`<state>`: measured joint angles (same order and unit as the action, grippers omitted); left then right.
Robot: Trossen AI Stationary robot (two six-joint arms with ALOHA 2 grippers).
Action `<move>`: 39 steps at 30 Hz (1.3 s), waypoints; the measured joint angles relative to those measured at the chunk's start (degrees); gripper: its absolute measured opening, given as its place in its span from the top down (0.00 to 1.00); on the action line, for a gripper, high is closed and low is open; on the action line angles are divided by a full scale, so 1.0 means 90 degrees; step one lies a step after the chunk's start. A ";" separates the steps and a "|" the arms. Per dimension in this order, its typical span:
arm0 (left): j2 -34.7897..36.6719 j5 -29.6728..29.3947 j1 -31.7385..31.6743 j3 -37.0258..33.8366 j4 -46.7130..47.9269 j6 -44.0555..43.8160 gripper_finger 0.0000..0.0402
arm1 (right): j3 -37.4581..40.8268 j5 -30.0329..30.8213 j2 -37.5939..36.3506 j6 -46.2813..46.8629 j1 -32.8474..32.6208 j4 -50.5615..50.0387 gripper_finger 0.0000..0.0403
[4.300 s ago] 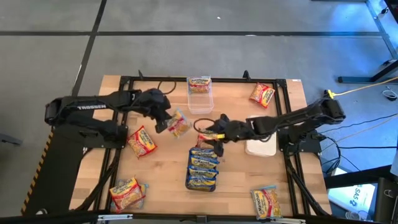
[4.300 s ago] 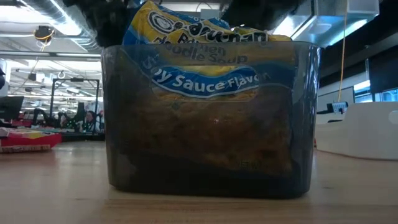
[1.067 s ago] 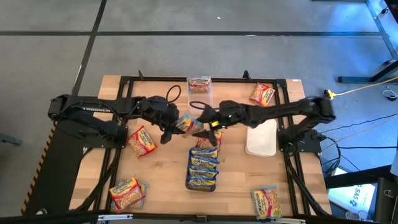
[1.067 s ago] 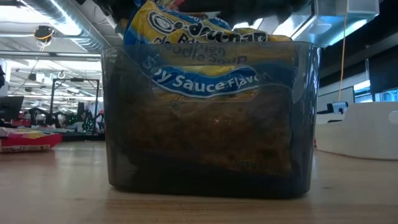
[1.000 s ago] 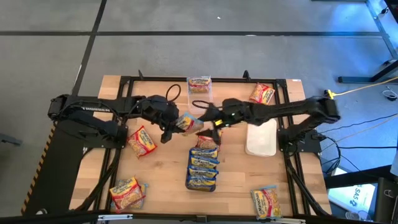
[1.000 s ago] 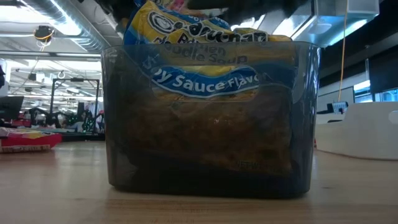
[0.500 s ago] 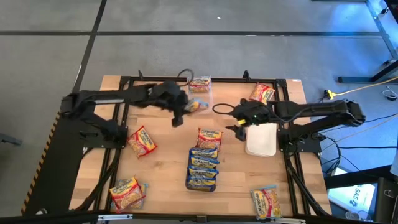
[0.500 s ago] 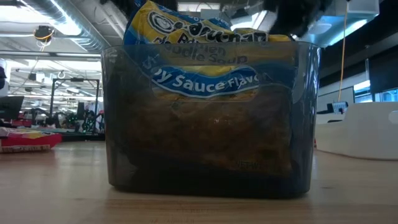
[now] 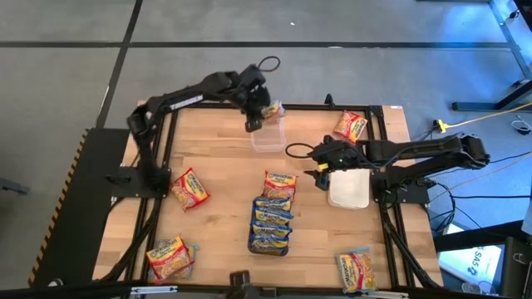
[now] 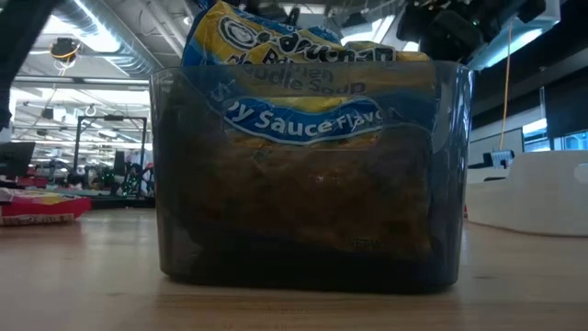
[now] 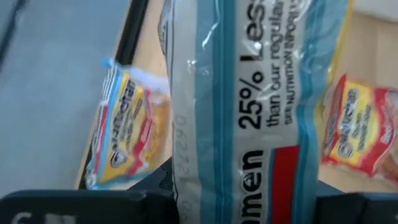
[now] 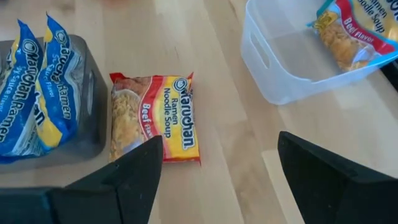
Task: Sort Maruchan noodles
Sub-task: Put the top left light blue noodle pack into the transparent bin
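Sorted: blue packets [image 9: 271, 224] in dark tray [image 9: 256, 246], lower centre. Left gripper [image 9: 256, 112] grips packet [image 9: 268, 110] over clear tub [image 9: 268, 137], top centre. Right gripper [image 9: 324, 169] gapes empty, centre-right. You've loose packets [image 9: 189, 188] remaining.

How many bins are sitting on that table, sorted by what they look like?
clear tub: 1
white tray: 1
dark grey tray: 1
Total: 3
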<state>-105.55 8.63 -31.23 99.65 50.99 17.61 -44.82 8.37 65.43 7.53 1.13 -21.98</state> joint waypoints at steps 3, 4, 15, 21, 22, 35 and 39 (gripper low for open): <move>-0.0441 0.0009 -0.0250 0.0405 0.0177 0.0219 0.70 | 0.0129 -0.0050 0.0000 0.0116 0.0000 0.0212 0.28; -0.0559 0.0008 -0.0314 0.0498 0.0265 0.0267 0.70 | 0.0175 -0.0052 0.0000 0.0118 0.0000 0.0261 0.28; -0.1399 0.0498 -0.0584 0.0623 0.0253 0.0686 0.70 | 0.0243 -0.0071 0.0005 0.0121 0.0000 0.0277 0.28; -0.1739 0.0416 -0.0582 0.0623 0.0293 0.0757 0.70 | 0.0243 -0.0088 0.0005 0.0126 0.0000 0.0277 0.28; -0.1791 0.0391 -0.0582 0.0622 0.0322 0.0756 0.70 | 0.0243 -0.0088 0.0005 0.0127 0.0000 0.0278 0.28; -0.2067 -0.0072 -0.0519 0.0531 0.0219 0.0771 0.69 | 0.0243 -0.0164 0.0005 0.0217 0.0000 0.0294 0.28; -0.2072 -0.0086 -0.0511 0.0506 0.0201 0.0786 0.63 | 0.0243 -0.0166 0.0005 0.0296 0.0000 0.0294 0.28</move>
<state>-124.20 7.86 -35.83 104.20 52.80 24.69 -42.63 6.87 65.47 10.20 1.13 -19.33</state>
